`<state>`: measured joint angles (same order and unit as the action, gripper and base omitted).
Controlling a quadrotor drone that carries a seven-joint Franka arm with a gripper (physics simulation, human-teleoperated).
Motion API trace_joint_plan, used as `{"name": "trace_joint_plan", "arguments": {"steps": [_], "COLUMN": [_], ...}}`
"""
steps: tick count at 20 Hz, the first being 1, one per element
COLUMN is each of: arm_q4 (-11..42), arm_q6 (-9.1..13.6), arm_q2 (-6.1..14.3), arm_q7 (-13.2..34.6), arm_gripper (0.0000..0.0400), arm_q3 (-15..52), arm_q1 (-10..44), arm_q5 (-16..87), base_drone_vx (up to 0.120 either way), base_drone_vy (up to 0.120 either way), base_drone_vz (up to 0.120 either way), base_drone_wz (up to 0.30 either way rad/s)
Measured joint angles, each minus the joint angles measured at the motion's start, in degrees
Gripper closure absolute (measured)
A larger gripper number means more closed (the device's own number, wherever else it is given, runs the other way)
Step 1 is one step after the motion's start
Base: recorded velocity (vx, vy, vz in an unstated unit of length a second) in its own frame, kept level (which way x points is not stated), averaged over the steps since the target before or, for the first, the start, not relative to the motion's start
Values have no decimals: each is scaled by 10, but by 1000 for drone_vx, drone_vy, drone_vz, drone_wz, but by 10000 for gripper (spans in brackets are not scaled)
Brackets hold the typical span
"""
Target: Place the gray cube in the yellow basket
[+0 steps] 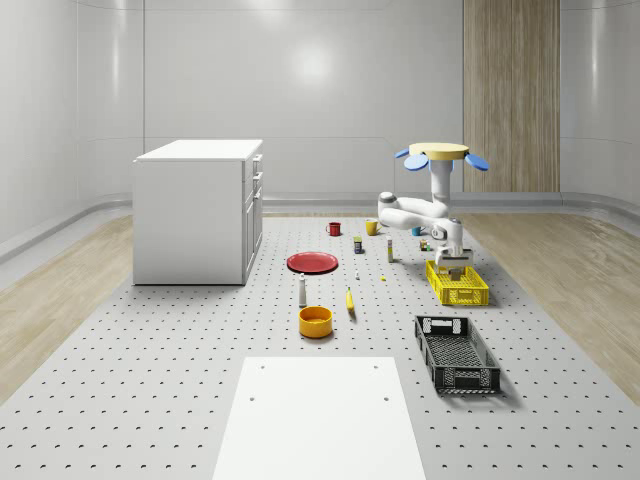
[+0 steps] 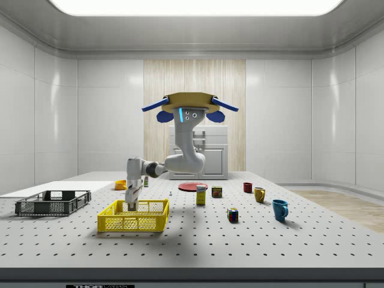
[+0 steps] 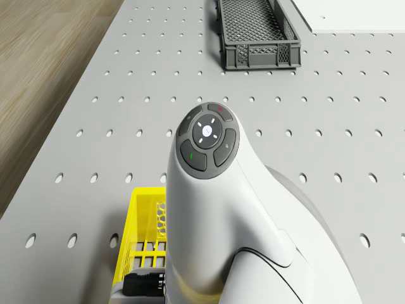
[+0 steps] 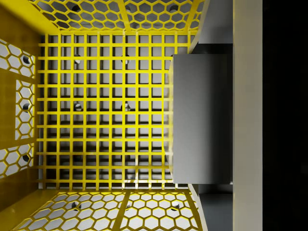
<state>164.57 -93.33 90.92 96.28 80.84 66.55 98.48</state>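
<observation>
A simulated robotics lab: a gray perforated tabletop, pale paneled walls (image 1: 300, 90) all round (one wood panel (image 1: 510, 95) at two o'clock), and a white cabinet (image 1: 195, 215).

Even, bright overhead light. In the side view a ceiling panel (image 2: 195, 6) is blown out to white. Back wall (image 1: 310, 70) carries a soft glare patch. Shadows soft and short: a faint one under the yellow basket (image 2: 133, 217), a darker one beside the black crate (image 1: 457, 352). Wrist view is high contrast, with a black band along one side and dim basket walls. No blur, no edge distortion.
</observation>
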Motion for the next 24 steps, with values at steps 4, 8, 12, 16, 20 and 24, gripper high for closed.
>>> {"name": "trace_joint_plan", "arguments": {"steps": [4,8,12,16,20,24], "arm_q4": [-5,-11,-14,-10,-4,-1], "arm_q6": [-10,-19,-22,-15,-4,2], "arm_q2": [1,1,-1,-3,-4,-5], "arm_q7": [1,1,1,1,0,0], "arm_gripper": [149,149,71,26,10,4], "arm_q3": [-30,-58,-72,-58,-29,-11], "arm_q1": [4,9,11,8,3,0], "arm_q5": [29,55,69,56,29,12], "base_drone_vx": [0,0,0,0,0,0], "base_drone_vy": [0,0,0,0,0,0], "base_drone_vz": [0,0,0,0,0,0], "base_drone_wz": [0,0,0,0,0,0]}}
